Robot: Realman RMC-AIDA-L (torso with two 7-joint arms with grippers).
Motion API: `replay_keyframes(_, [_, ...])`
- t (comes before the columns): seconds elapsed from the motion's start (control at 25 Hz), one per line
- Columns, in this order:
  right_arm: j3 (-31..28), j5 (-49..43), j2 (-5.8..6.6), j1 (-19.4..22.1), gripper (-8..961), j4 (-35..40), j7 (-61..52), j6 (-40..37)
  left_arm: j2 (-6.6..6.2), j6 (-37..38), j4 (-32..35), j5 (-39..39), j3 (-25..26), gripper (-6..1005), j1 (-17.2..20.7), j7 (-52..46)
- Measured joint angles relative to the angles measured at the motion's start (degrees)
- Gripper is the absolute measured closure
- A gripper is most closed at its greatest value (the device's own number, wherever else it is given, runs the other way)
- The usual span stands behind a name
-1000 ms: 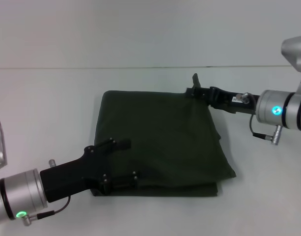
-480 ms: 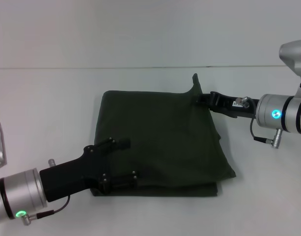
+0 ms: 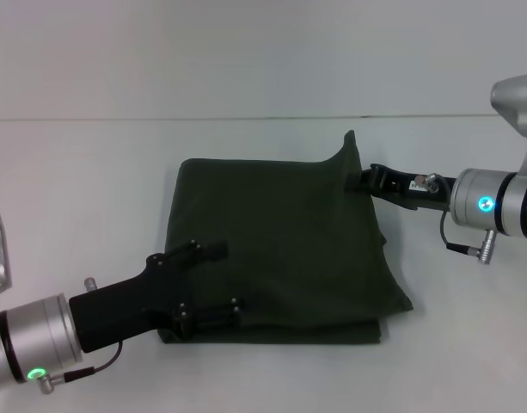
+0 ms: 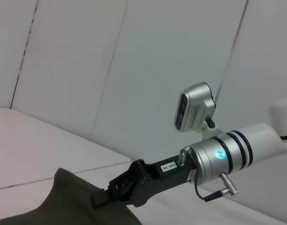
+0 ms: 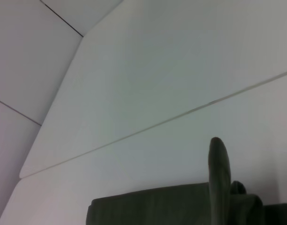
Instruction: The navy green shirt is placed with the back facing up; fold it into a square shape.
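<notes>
The navy green shirt (image 3: 280, 249) was seen lying flat on the white desk (image 3: 91, 189), already folded into a roughly rectangular packet with doubled layers visible along its near edge. One far corner, on the robot's right side, was pulled up into a small peak.

The right gripper (image 3: 366, 179) was placed at this raised corner. Its fingers were closed on the cloth. In the left wrist view the same gripper (image 4: 103, 199) was seen touching the edge of the fabric.

The left gripper (image 3: 213, 282) was placed over the near left corner of the shirt, with its two black fingers (image 3: 207, 252) spread apart and held well above the cloth, nothing being held between them.

The fabric was judged to be soft, light and limp, so it would sag and wrinkle when lifted and would not keep a shape by itself. It was judged that a hold should be taken at the corners or along a folded edge, through all layers together, so that the lower layers are not left behind. A fast pull could drag the whole packet over the smooth desk.
</notes>
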State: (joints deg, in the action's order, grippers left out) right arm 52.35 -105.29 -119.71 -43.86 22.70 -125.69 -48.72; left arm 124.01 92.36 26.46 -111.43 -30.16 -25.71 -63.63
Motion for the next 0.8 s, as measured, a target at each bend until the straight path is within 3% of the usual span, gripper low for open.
replay_keyframes(0.28, [-0.5, 1.7, 0.04, 1.5, 933, -0.3, -0.1, -0.5, 0.0, 0.0, 0.0, 0.1, 0.0, 48, 0.1, -0.5])
replay_keyframes(0.8, [-1.8, 5.5, 0.1, 4.4, 906, -0.5, 0.2, 0.4, 0.0, 0.0, 0.0, 0.1, 0.0, 48, 0.1, -0.6])
